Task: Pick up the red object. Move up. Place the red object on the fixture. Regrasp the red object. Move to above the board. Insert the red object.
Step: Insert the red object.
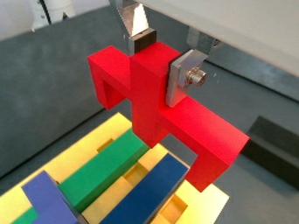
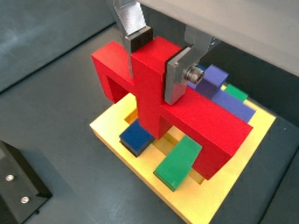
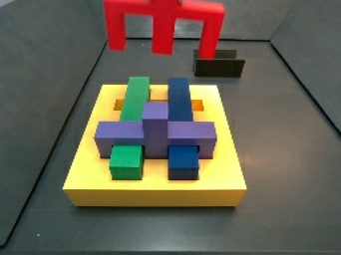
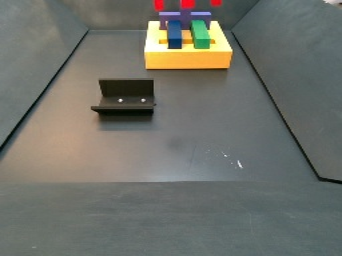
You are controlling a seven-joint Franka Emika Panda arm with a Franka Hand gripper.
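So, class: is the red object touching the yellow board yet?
Apart. In a side view the red object, held in the end effector, hangs above the board with dark floor visible between them.

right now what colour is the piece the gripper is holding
Bright red: the red object, clamped in the gripper above the board; clearest in a wrist view.

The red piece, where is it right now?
The red object is up in the air, pinched between the tool's fingers, hanging above the yellow board and its colored blocks; the fixture sits empty.
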